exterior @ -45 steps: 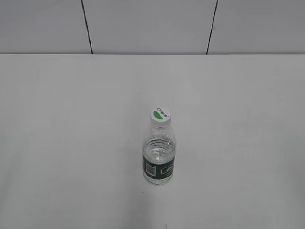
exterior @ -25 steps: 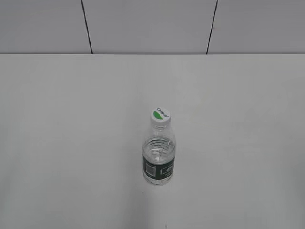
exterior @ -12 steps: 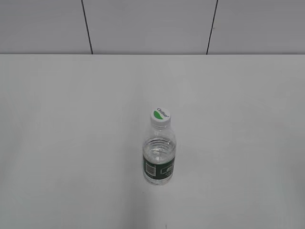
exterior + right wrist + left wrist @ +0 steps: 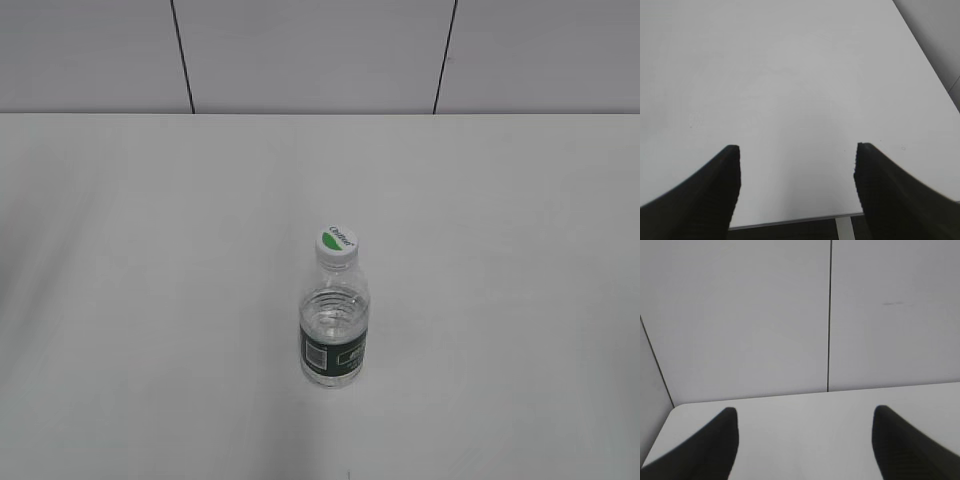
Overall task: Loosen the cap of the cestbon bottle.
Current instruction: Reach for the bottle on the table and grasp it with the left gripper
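The cestbon bottle (image 4: 335,335) stands upright near the middle front of the white table (image 4: 150,250) in the exterior view, clear with a dark green label band. Its white cap (image 4: 338,242) with a green leaf mark sits on top. Neither gripper shows in the exterior view. My left gripper (image 4: 804,412) is open and empty over the table, facing the wall. My right gripper (image 4: 797,147) is open and empty above bare table surface near its edge. The bottle is out of view in both wrist views.
A grey panelled wall (image 4: 310,55) with dark vertical seams stands behind the table. The left wrist view shows the table's far left corner (image 4: 677,407). The right wrist view shows the table's near edge (image 4: 790,220) and right edge (image 4: 925,65).
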You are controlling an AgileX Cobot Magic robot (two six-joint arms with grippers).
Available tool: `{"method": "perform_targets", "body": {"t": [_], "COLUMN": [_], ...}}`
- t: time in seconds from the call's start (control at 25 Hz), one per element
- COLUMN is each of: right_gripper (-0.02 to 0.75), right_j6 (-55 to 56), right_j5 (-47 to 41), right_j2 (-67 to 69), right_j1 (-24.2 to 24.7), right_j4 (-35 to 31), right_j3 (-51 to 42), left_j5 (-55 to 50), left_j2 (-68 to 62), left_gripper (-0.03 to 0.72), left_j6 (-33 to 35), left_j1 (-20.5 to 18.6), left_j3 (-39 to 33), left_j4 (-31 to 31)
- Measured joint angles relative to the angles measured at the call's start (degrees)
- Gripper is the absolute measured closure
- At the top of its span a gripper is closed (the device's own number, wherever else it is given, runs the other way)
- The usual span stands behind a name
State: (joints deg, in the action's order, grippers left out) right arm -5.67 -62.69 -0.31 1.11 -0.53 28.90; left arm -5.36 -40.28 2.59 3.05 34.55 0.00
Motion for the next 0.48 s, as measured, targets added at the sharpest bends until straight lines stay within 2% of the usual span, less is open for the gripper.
{"method": "perform_targets", "body": {"t": [0.16, 0.32, 0.48], "right_gripper": [0.191, 0.191, 0.191], "right_j6": [0.0, 0.0, 0.0], "right_j5": [0.0, 0.0, 0.0], "right_j2": [0.0, 0.0, 0.0], "right_j1": [0.0, 0.0, 0.0], "right_j4": [0.0, 0.0, 0.0], "right_j3": [0.0, 0.0, 0.0], "left_j5": [9.2, 18.6, 29.6], "left_j2": [-14.0, -25.9, -37.7], "left_gripper": [0.208, 0.23, 0.237], "left_j6": [0.1, 0.2, -0.4], "left_j1": [0.4, 5.2, 10.9], "left_j3": [-0.1, -0.1, -0.3], "left_j4": [0.4, 1.1, 5.3]}}
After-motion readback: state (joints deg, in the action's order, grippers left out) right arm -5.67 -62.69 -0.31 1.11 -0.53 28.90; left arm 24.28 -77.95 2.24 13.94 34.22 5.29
